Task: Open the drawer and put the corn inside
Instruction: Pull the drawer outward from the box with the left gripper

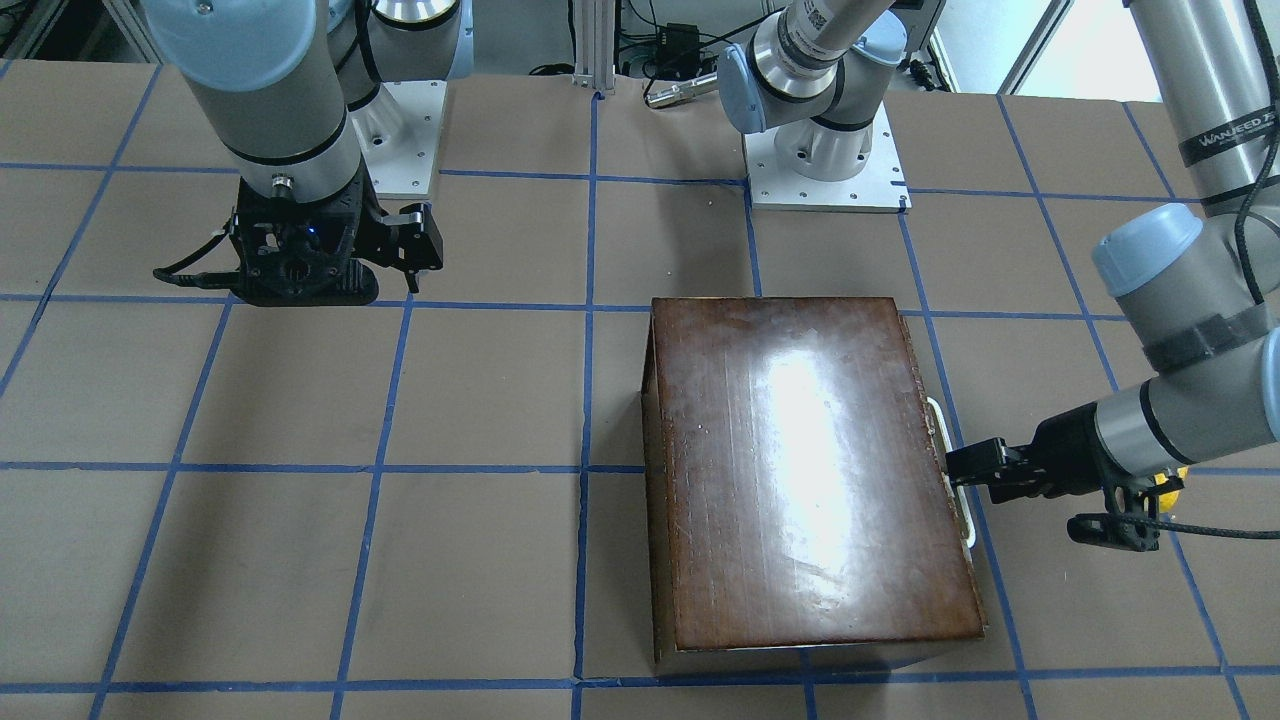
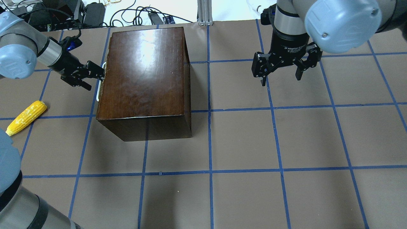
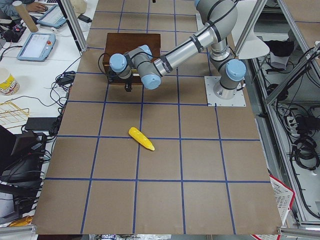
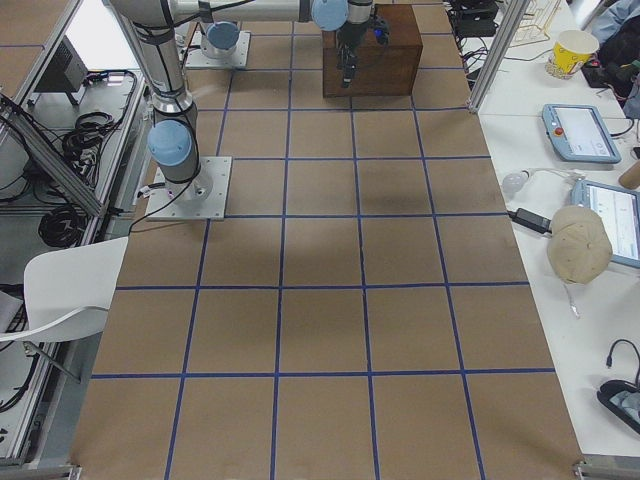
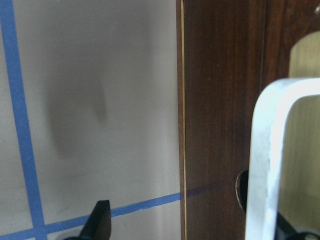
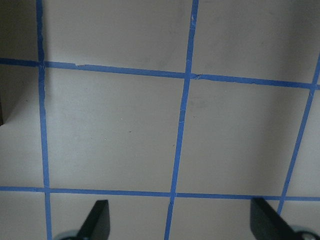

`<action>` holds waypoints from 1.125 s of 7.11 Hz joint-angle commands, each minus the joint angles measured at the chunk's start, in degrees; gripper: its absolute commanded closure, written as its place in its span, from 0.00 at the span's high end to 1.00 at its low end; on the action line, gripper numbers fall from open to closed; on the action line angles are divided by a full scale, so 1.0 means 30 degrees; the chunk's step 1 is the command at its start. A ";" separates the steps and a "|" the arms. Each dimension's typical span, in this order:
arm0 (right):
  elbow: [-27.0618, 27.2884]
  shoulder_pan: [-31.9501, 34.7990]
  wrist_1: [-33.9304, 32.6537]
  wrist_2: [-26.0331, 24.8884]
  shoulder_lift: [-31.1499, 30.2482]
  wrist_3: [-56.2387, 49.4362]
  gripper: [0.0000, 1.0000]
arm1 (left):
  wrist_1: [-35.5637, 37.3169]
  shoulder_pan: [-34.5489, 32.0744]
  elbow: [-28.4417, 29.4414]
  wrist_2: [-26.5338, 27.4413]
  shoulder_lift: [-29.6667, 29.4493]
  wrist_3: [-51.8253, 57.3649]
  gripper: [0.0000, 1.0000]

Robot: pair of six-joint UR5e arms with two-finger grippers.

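The glossy dark-brown box (image 2: pixel 143 73) stands on the table with its drawer shut. The drawer's dark front panel (image 5: pixel 220 125) and white handle (image 5: pixel 267 150) fill the right half of the left wrist view. My left gripper (image 2: pixel 93 76) is open at the handle (image 2: pixel 101 81), one fingertip (image 5: pixel 100 220) on each side of it. It also shows in the front view (image 1: pixel 968 472). The yellow corn (image 2: pixel 27 117) lies on the table near the left edge, apart from the box; the left side view shows it too (image 3: pixel 141 138). My right gripper (image 2: pixel 281 81) is open and empty above the table.
The table (image 2: pixel 241 143) is brown paper with a blue tape grid. The arm bases (image 1: pixel 825 170) stand at the robot's edge. Cables and an aluminium post (image 2: pixel 205 12) lie beyond the far edge. Side benches hold tablets (image 4: pixel 575 130) and a cup.
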 commanded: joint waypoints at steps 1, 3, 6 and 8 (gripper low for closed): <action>0.0000 0.0000 0.0000 0.0019 0.0000 0.0000 1.00 | 0.0136 0.0347 0.0003 0.0632 -0.0006 0.0015 1.00; 0.0000 0.0000 0.0000 -0.0010 0.0000 0.0000 1.00 | 0.0137 0.0730 0.0148 0.0750 -0.0065 0.0015 1.00; 0.0000 0.0000 0.0000 0.0019 0.0000 -0.0029 1.00 | 0.0137 0.0964 0.0647 0.1190 -0.0181 0.0015 1.00; 0.0000 0.0000 0.0000 0.0019 0.0000 0.0000 1.00 | 0.0108 0.1460 0.0647 0.1190 -0.0240 0.0015 1.00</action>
